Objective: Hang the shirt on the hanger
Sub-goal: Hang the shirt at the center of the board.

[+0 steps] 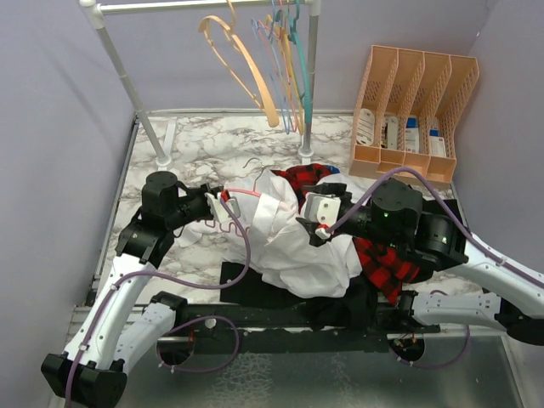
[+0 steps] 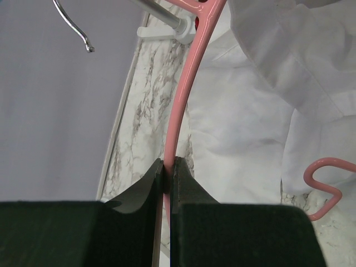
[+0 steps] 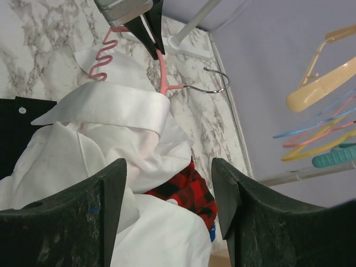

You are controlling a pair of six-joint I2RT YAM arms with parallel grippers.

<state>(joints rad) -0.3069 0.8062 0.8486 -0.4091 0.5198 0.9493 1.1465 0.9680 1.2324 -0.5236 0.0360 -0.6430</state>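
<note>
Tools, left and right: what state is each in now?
Left tool: closed on the pink hanger.
Right tool: open, holding nothing, over the white shirt.

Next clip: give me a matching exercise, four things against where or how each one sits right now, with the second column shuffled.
Things:
1. pink hanger
2. white shirt
3. peach hanger
4. plaid shirt

Places or states:
A. hanging from the rail
B. pinched in the left gripper
C. peeking out from under the white shirt
D. heaped in the middle of the table

Pairs: 1-B, 2-D, 3-A, 4-C
</note>
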